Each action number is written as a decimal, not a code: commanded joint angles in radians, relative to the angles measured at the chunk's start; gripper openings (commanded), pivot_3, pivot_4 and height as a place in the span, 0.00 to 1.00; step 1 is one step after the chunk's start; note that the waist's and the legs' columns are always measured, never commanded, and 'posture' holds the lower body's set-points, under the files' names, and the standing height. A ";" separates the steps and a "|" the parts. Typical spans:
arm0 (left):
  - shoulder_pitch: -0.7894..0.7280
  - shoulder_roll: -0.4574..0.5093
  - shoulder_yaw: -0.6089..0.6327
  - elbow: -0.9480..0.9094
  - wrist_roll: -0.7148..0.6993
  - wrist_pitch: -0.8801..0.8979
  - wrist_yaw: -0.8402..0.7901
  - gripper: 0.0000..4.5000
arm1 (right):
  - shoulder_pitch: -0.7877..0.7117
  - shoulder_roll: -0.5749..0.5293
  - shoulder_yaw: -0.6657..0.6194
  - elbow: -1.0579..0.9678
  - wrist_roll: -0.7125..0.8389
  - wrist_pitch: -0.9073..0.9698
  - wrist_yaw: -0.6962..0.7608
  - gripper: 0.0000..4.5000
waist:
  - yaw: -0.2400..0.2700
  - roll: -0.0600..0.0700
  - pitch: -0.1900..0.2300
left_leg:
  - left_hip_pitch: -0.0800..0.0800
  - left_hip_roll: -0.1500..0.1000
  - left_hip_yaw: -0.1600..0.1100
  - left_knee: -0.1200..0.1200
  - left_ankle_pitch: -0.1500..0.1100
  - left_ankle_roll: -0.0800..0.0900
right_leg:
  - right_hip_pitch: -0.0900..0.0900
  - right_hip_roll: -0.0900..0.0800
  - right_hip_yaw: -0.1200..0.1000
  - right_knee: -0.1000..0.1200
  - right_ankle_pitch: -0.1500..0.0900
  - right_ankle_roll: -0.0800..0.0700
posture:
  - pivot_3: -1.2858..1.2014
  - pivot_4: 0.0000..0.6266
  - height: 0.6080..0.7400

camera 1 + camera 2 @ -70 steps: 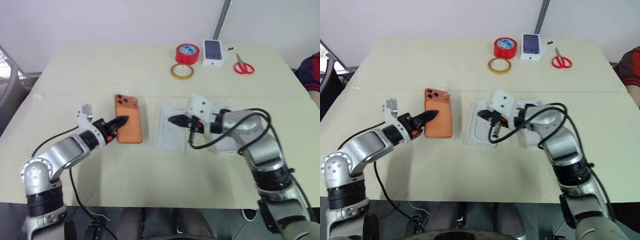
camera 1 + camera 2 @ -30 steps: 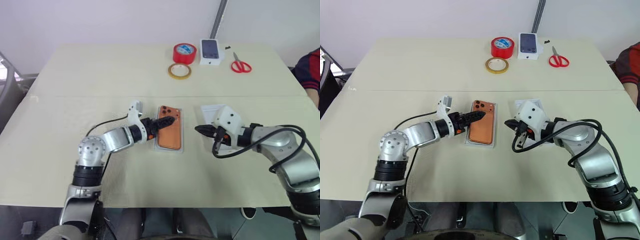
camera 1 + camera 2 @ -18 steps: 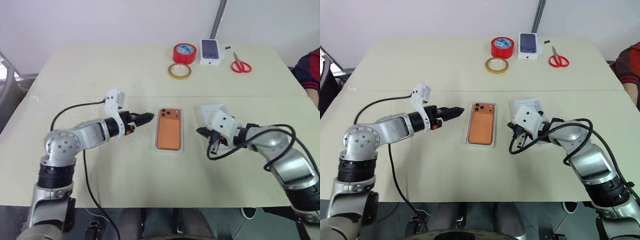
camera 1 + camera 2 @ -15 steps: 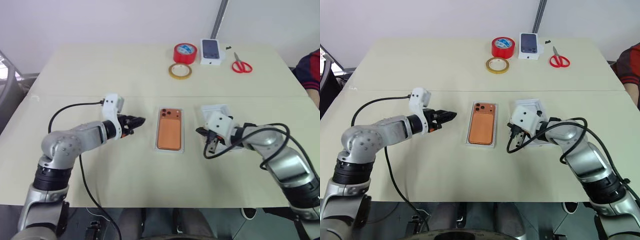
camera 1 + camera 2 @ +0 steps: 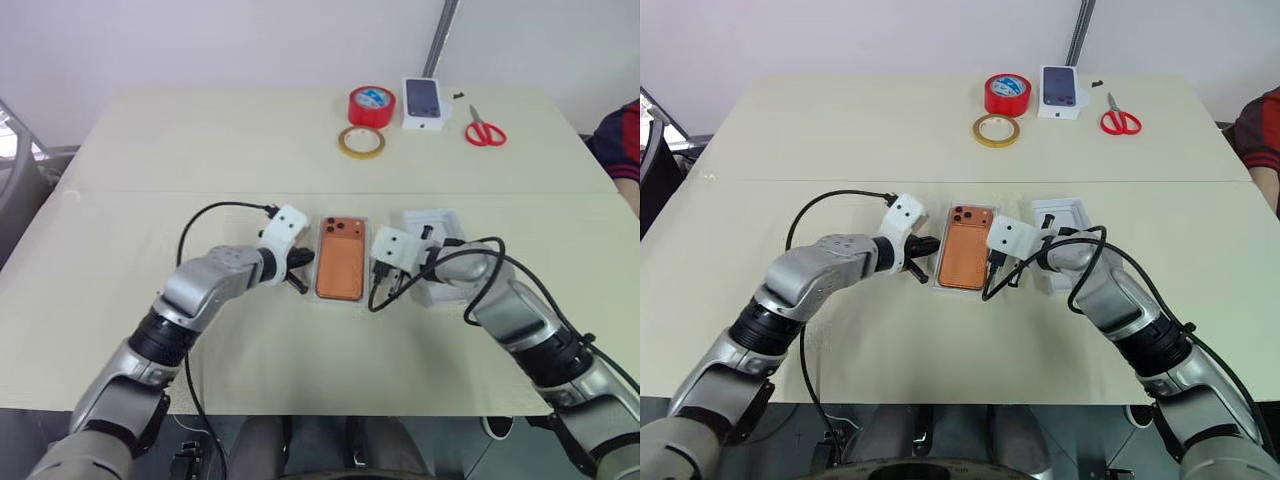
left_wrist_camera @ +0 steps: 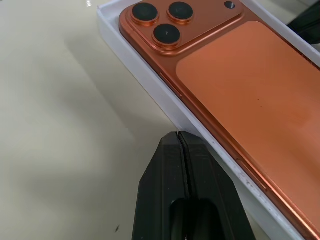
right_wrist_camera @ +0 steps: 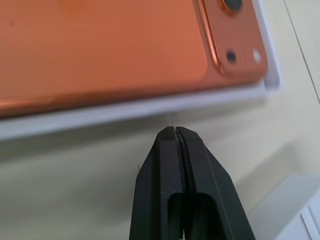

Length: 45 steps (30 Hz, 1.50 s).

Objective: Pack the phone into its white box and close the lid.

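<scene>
- The phone point(image 5: 340, 266) lies face down in the white box point(image 5: 341, 299) near the middle of the table point(image 5: 200, 150), its 3 lenses at the far end.
- The box's thin rim shows all around the phone; no lid is on it.
- The left hand point(image 5: 300, 271) sits just beside the box's left long edge, its 2 black fingers point(image 6: 172, 190) pressed together and holding nothing. In the left wrist view the tips lie right at the rim; I cannot tell if they touch it.
- The right hand point(image 5: 380, 280) sits just beside the box's right long edge, fingers point(image 7: 172, 185) likewise pressed together and empty, with the tips close to the rim but a strip of table between them.
- The box's white lid point(image 5: 432, 226) lies on the table partly under the right hand.
- At the far edge of the table stand a red tape roll point(image 5: 372, 105), a yellow tape ring point(image 5: 362, 142), a small white carton point(image 5: 425, 102) with a phone picture, and red scissors point(image 5: 485, 130).
- A person's sleeve point(image 5: 618, 140) shows at the right edge.
</scene>
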 commanded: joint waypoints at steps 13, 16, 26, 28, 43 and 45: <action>-0.080 -0.283 -0.207 0.040 0.140 -0.007 -0.249 0.01 | 0.295 -0.261 -0.208 -0.339 0.023 0.090 0.129 0.00 | 0.045 0.001 0.000 | -0.001 -0.001 -0.001 0.006 -0.005 0.009 | 0.002 -0.001 -0.001 0.000 0.000 0.000 | 0.52 0.24 1.00; -0.089 -0.326 -0.231 0.050 0.154 -0.004 -0.286 0.01 | 0.361 -0.300 -0.263 -0.370 0.023 0.107 0.134 0.00 | 0.046 0.001 -0.001 | -0.001 -0.001 -0.001 0.006 -0.005 0.009 | 0.003 -0.001 -0.001 0.000 0.000 0.000 | 0.52 0.24 1.00; -0.090 -0.341 -0.206 0.073 0.215 -0.005 -0.325 0.01 | 0.431 -0.323 -0.311 -0.365 0.008 0.094 0.126 0.00 | 0.042 0.001 -0.001 | -0.001 -0.001 -0.001 0.006 -0.005 0.010 | 0.003 0.000 -0.001 0.000 0.000 0.000 | 0.52 0.24 1.00; -0.090 -0.334 -0.186 0.077 0.223 -0.001 -0.321 0.01 | 0.432 -0.327 -0.323 -0.357 0.011 0.090 0.127 0.00 | 0.042 0.001 -0.001 | -0.001 -0.001 -0.001 0.006 -0.005 0.010 | 0.003 0.000 -0.001 0.000 0.000 0.000 | 0.52 0.24 1.00; 0.155 -0.065 0.118 -0.221 0.172 -0.175 -0.366 0.00 | 0.365 -0.321 -0.615 -0.349 0.320 0.335 0.218 0.30 | 0.013 0.003 0.000 | 0.000 0.001 -0.001 0.005 -0.005 0.009 | 0.003 0.001 0.000 0.001 0.000 0.000 | 0.52 0.24 1.00; 0.187 -0.039 0.123 -0.249 0.168 -0.211 -0.389 0.00 | 0.300 -0.295 -0.593 -0.294 0.328 0.390 0.171 0.53 | 0.017 0.004 0.000 | 0.000 0.001 -0.001 0.005 -0.005 0.009 | 0.003 0.000 0.000 0.001 0.000 0.000 | 0.52 0.24 1.00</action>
